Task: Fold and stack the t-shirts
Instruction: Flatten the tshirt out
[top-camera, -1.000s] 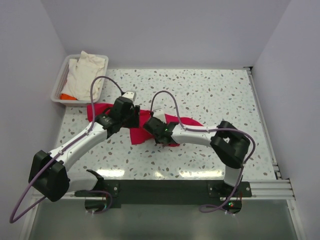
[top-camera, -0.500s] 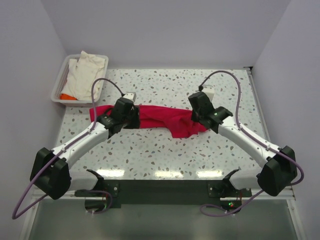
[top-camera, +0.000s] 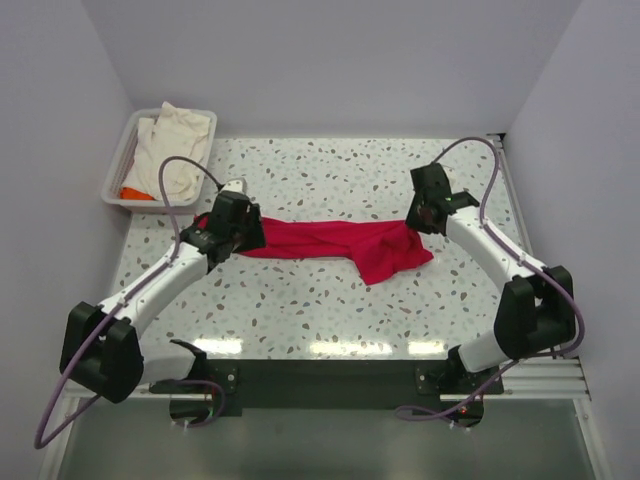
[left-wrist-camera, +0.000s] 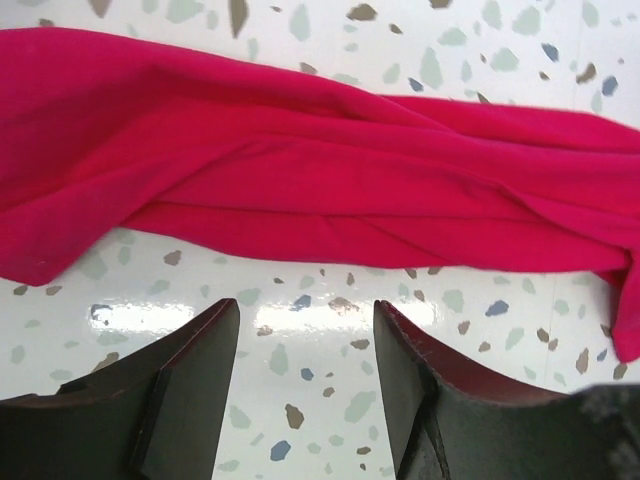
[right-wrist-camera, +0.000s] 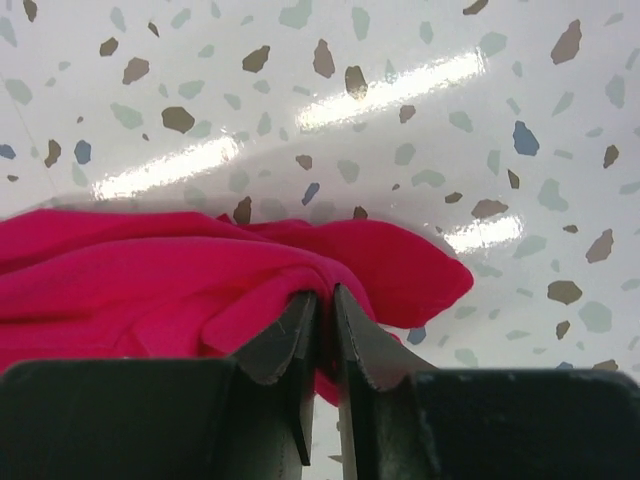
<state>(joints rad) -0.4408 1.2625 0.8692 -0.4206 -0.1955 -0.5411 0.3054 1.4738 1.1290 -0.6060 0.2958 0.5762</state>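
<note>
- Two hands sit at the ends of the red t-shirt (top-camera: 330, 242). Your left hand (left-wrist-camera: 305, 315) is spread wide with nothing between its fingers, just beside the cloth's edge.
- Your right hand (right-wrist-camera: 322, 300) has its fingers almost together at a bunched fold. You cannot tell whether they pinch it.
- The red t-shirt lies stretched across the worktop (top-camera: 330, 310).
- The cream t-shirt (top-camera: 170, 145) and orange fabric (top-camera: 135, 193) lie in the tray (top-camera: 112, 185) at the far left corner.

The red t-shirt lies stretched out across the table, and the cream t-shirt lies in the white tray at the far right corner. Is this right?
Not quite. The white tray with the cream t-shirt stands at the far left corner, not the right, as the top external view shows. The red t-shirt does lie stretched out across the table.
</note>
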